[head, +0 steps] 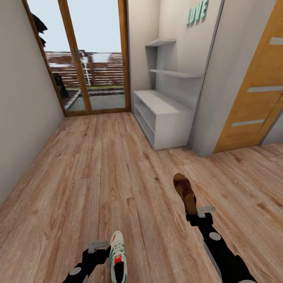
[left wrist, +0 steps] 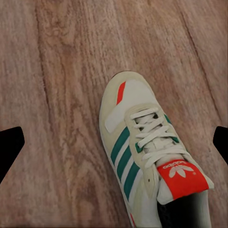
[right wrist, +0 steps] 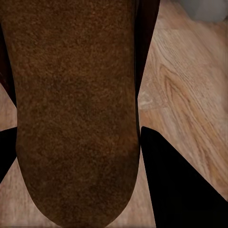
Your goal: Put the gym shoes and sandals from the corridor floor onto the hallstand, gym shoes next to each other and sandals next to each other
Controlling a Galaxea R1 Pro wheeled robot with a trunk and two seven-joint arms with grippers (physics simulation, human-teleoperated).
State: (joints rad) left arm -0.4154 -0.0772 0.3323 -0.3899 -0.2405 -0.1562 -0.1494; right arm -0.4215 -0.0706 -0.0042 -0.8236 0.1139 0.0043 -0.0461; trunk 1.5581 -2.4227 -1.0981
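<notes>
One white gym shoe [head: 118, 257] with green stripes and a red tongue label lies on the corridor floor [head: 98, 177] at the bottom of the head view. My left gripper [head: 98, 248] hovers just left of it, open; in the left wrist view the gym shoe [left wrist: 142, 156] sits between widely spread fingers [left wrist: 9, 147] that do not touch it. My right gripper [head: 199, 214] is shut on the heel end of a brown sandal [head: 184, 189], whose toe points away from me. The sandal [right wrist: 76, 95] looms large in the right wrist view, squeezed from both sides. The hallstand [head: 165, 118] stands ahead on the right against the wall.
Two thin grey wall shelves [head: 177, 73] hang above the hallstand. A glass door with a wooden frame [head: 94, 59] closes the corridor's far end. An orange wooden door [head: 255, 98] is on the right, a plain wall [head: 19, 118] on the left.
</notes>
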